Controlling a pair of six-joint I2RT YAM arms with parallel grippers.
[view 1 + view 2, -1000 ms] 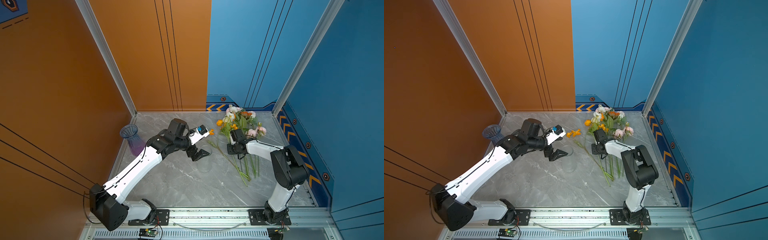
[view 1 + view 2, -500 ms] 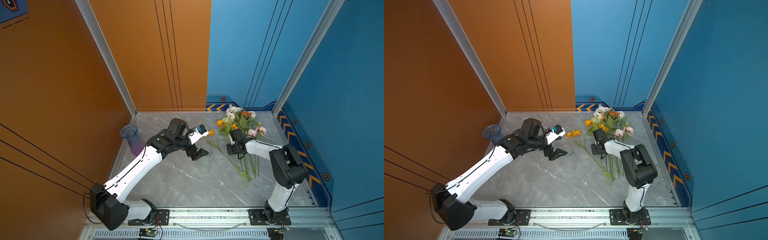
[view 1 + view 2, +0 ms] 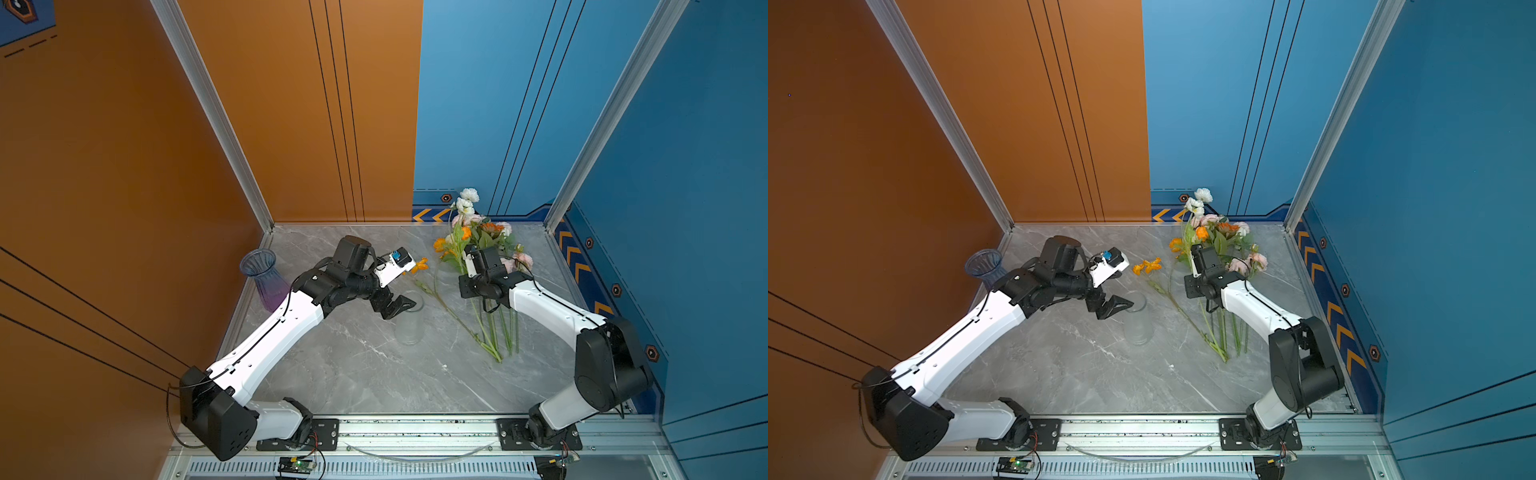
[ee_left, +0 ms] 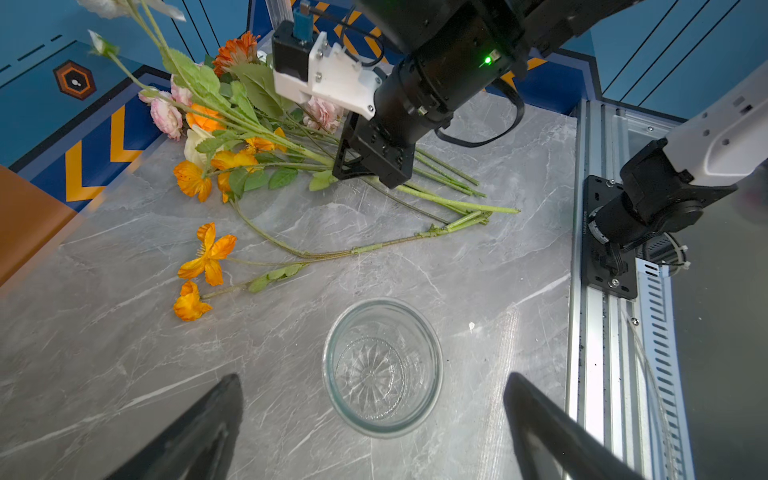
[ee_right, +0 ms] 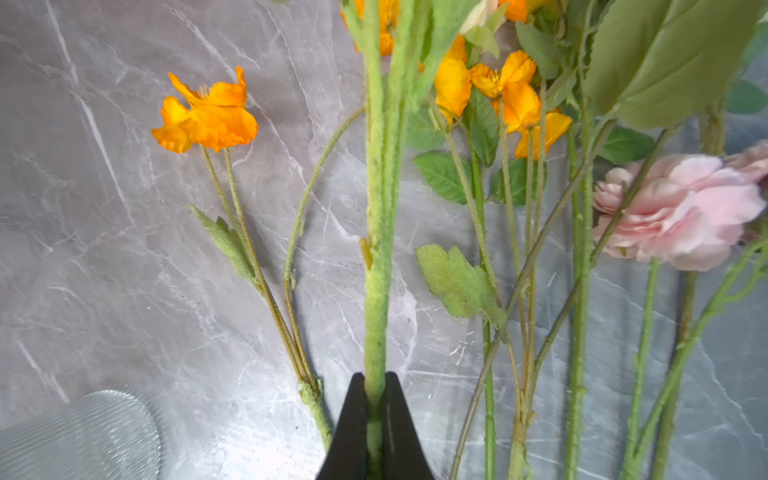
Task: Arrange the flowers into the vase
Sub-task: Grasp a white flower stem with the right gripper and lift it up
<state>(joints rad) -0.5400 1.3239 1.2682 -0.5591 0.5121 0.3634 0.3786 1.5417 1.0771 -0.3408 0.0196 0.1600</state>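
The flowers (image 3: 478,245) lie in a bunch on the right of the marble table, blooms toward the back wall. My right gripper (image 5: 374,376) is shut on one thick fuzzy green stem (image 5: 376,249); in the left wrist view that stem slants up from the gripper (image 4: 357,168) toward white blooms (image 4: 104,43). A clear glass vase (image 3: 409,320) stands upright and empty mid-table. My left gripper (image 4: 372,376) hangs wide open just above its rim, with nothing between the fingers. An orange flower (image 4: 208,253) lies loose between the vase and the bunch.
A second vase, tinted blue and purple (image 3: 266,278), stands at the table's left edge by the orange wall. Blue walls close the back and right. The arms' metal mounting rail (image 3: 415,428) runs along the front edge.
My right gripper has closed on the green stem, and the white blooms now stand a little higher against the back wall. The left arm has stayed still, open over the clear vase.
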